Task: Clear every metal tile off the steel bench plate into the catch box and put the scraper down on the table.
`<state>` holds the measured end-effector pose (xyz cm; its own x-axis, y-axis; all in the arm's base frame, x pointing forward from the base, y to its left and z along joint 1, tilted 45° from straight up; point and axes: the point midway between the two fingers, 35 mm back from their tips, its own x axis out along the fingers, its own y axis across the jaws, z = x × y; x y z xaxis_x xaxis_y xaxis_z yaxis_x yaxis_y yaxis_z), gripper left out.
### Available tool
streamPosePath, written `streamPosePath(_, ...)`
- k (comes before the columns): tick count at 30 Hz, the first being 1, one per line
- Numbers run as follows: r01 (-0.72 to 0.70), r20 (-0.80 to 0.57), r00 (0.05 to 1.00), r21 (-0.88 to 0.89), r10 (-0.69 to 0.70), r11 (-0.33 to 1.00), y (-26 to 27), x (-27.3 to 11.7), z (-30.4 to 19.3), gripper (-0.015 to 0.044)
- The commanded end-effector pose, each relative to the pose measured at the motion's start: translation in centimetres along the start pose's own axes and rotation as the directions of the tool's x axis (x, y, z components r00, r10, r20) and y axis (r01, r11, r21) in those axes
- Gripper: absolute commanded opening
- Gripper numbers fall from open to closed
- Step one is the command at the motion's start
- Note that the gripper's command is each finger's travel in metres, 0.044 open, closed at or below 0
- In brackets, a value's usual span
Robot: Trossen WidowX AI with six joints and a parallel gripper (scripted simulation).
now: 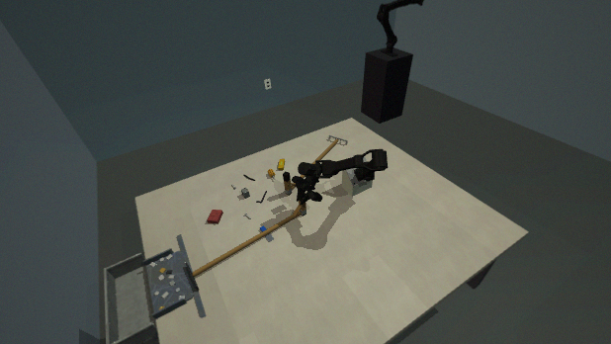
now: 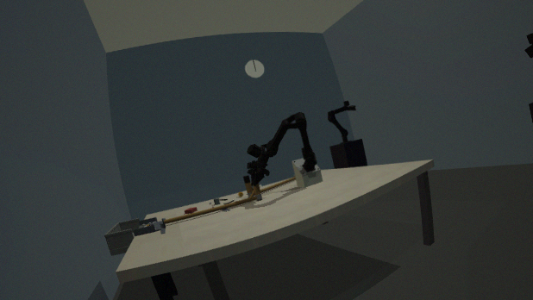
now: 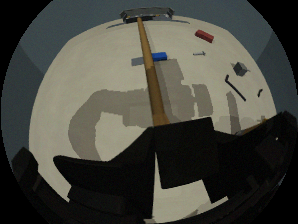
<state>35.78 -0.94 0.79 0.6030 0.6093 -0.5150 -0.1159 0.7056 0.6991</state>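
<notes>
My gripper (image 1: 303, 203) (image 2: 255, 185) (image 3: 168, 128) is shut on the scraper's wooden handle near its close end, low over the table. The long scraper (image 1: 247, 243) (image 2: 203, 211) (image 3: 151, 75) reaches from the fingers to the far left. Its dark head (image 1: 191, 278) is at the near end of the steel bench plate (image 1: 180, 267). Several small white tiles (image 1: 165, 295) and a few orange ones (image 1: 162, 270) lie scattered on the plate, beyond the head. The grey catch box (image 1: 112, 301) (image 2: 121, 245) adjoins the plate's far end; no tiles show in its visible part.
A blue block (image 1: 263, 229) (image 3: 159, 56) lies beside the handle. A red block (image 1: 215, 216) (image 2: 191, 210) (image 3: 204, 36), a grey cube (image 1: 245, 193) (image 3: 240, 69) and small tools lie behind it. A black-topped post (image 1: 287, 182) and a wooden-handled rake (image 1: 326, 150) are near the arm.
</notes>
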Motion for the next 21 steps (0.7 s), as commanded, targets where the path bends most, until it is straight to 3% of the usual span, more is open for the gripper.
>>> streamPosePath(1,0.025,0.007,1.0,0.024,-0.026,0.999,-0.8,-0.2,0.1,0.0)
streamPosePath(21,0.046,0.003,0.999,0.051,-0.046,0.998,0.8,-0.7,-0.4,0.0)
